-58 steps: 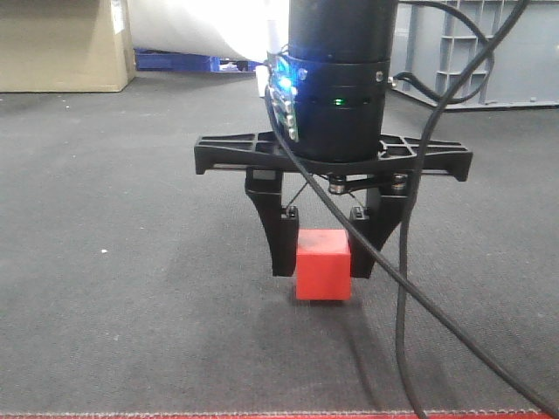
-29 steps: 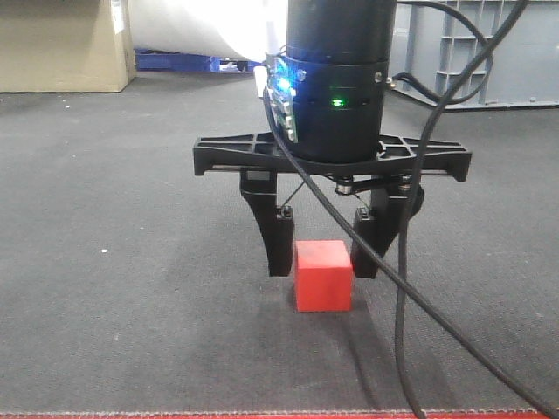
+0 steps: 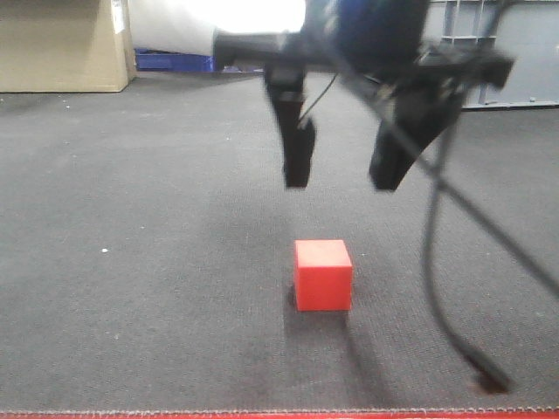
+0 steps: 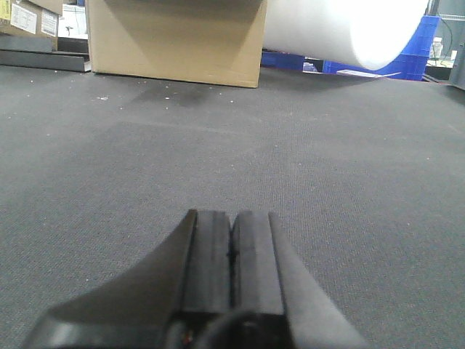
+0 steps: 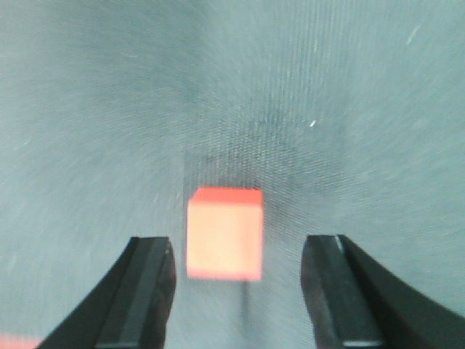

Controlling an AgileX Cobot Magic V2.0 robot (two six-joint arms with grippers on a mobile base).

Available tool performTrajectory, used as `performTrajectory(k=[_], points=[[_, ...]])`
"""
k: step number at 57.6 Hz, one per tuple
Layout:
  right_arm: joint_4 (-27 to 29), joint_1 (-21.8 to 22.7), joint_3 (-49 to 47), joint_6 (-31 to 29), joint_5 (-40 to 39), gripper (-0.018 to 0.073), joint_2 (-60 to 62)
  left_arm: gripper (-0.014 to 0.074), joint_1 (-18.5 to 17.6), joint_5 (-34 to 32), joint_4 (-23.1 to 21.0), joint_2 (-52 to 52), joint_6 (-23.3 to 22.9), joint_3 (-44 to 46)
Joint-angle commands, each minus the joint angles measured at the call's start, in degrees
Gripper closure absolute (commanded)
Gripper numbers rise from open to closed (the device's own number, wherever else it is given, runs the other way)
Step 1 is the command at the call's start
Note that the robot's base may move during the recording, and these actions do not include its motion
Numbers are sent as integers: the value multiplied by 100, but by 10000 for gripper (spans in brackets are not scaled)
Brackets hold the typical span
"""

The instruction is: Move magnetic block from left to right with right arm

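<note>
From the front-facing camera, my right gripper [image 3: 345, 179] has lifted clear: a second ago its fingers sat low on either side of the magnetic block [image 3: 323, 275], half a second ago they had spread and let it go, and now they hang blurred and well above it, jaws apart with nothing between them. The red cube rests alone on the dark grey mat [image 3: 131, 262], square and upright, in the same spot as half a second ago. A black cable [image 3: 437, 262] trails down to the mat just right of the block without touching it. A cardboard box [image 3: 61, 48] stands far back on the left. I read this as the release being done and the arm pulling away, so the placing step looks finished; whether this spot counts as far enough to the right I cannot tell from this view.

On the left wrist camera, my left gripper [image 4: 232, 254] shows its two pads pressed together, holding nothing, well above bare mat. Beyond it are a cardboard box [image 4: 174, 40] and a large white roll [image 4: 341, 29]. No block appears here.

On the right wrist camera, the picture is smeared by motion. The block [image 5: 225, 233] lies on the mat below, between the two black fingers [image 5: 145, 291] but well apart from both, which confirms it is free.
</note>
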State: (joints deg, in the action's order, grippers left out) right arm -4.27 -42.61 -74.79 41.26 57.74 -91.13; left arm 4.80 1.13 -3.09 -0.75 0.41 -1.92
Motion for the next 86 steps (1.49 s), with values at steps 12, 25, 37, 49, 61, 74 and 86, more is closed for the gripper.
performTrajectory(k=[12,25,37,49,61,74,86], points=[[183,704,1318,-1411,-1071,338,1770,722,-5,-445,-15,-39,-41,-29],[662,2053,2552,-3091,-1406,501,3177,722,-5,-445,-15,-39,-41,-29],[1048,3214,3345,-4126,-1787,501,4106,722,-5,-445,-15,-39,-41,-29],[1042,3752,4343,-4126,-3233,501,5071,722,-5,-445,-15,-39,-41,-29],[1021,3751,5313,-4126,-4499,501,6269,722,-5,-445,-15,-39,-41,-29],[972,3751,6031,-4126,-4845,501,7836,722,-5,-445,-15,-39,-41,-29],[972,3751,6288,-4126,-4778,501,8534,722,-5,-445,-15,-39,-41,-29]])
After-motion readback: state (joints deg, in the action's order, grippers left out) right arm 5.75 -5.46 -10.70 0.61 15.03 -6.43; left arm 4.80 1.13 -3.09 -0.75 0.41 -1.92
